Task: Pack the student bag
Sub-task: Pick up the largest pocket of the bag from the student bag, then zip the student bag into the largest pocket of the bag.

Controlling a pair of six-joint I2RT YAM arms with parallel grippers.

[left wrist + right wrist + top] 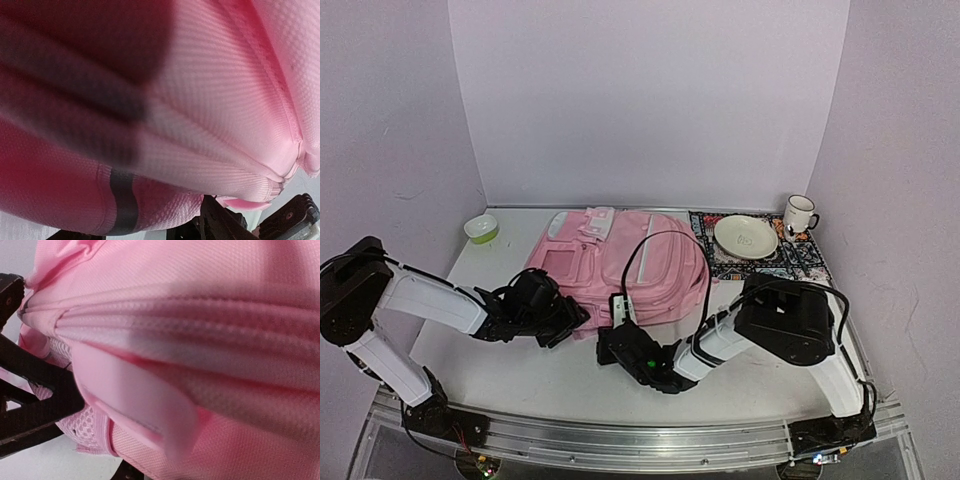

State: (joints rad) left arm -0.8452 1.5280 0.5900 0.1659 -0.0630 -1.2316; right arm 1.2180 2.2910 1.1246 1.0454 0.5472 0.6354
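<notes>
The student bag [630, 265], a big soft pink backpack, lies flat in the middle of the table. My left gripper [578, 318] presses into its near left edge. Pink weave [210, 100] fills the left wrist view and hides the fingers. My right gripper [610, 340] is at the bag's near edge, close beside the left one. In the right wrist view a pale pink flap [135, 400] of the bag [200, 315] runs down into where the jaws sit, bunched there. The left gripper's black body [30, 405] shows at that view's left.
A green bowl [481, 229] stands at the back left. At the back right a cream plate [745, 236] rests on a patterned mat [800, 262], with a white mug [800, 214] to the right of it. A black cable [665, 240] loops over the bag.
</notes>
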